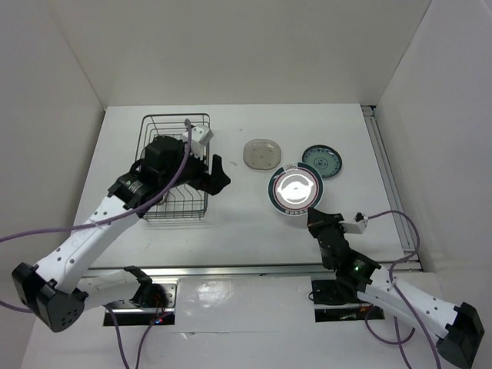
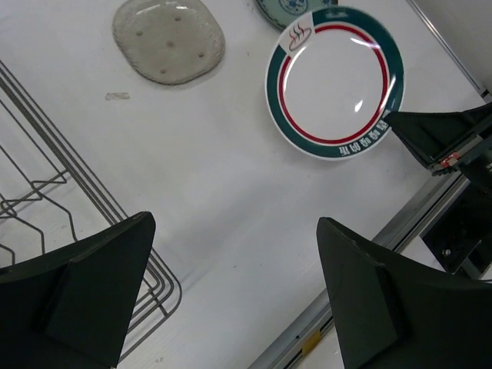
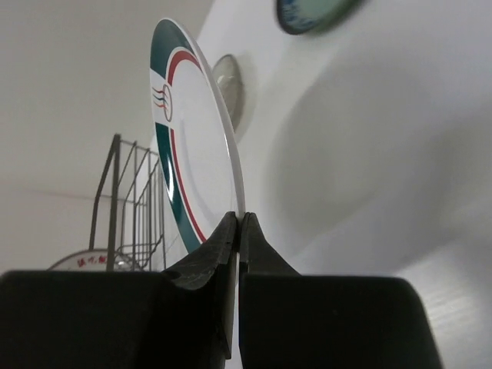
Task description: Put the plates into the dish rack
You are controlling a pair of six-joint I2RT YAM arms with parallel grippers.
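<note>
Broadly, the white table (image 1: 231, 231) carries everything, and the dish rack (image 1: 173, 131) stands on its left half, with its long axis running from the near side to the far side. The left arm (image 1: 84, 238) reaches over the rack, and the left gripper (image 2: 234, 223) hangs just beside the rack's right edge. Its jaws are spread fully wide and hold nothing. The right arm (image 1: 400, 296) comes in from the near right corner. The right gripper (image 3: 240, 219) is closed tight on the near rim of the ringed plate (image 1: 296, 190), one finger above the rim and one below. This plate is right of the table's middle, with its face turned up. It seems a little raised from the table, but I cannot say this for sure. Being round, it has no long axis, and its lettered part of the rim points toward the right arm's base. From these jaws the rack lies to the left and a little farther away, well apart. So I judge the plate must travel left and be turned onto its edge to stand between the prongs. The left arm is nearer to the rack, but the right one has the plate. Beyond the ringed plate lie the grey plate (image 1: 261, 154), on the rack's side, and the teal plate (image 1: 322, 161), both flat on the table.
</note>
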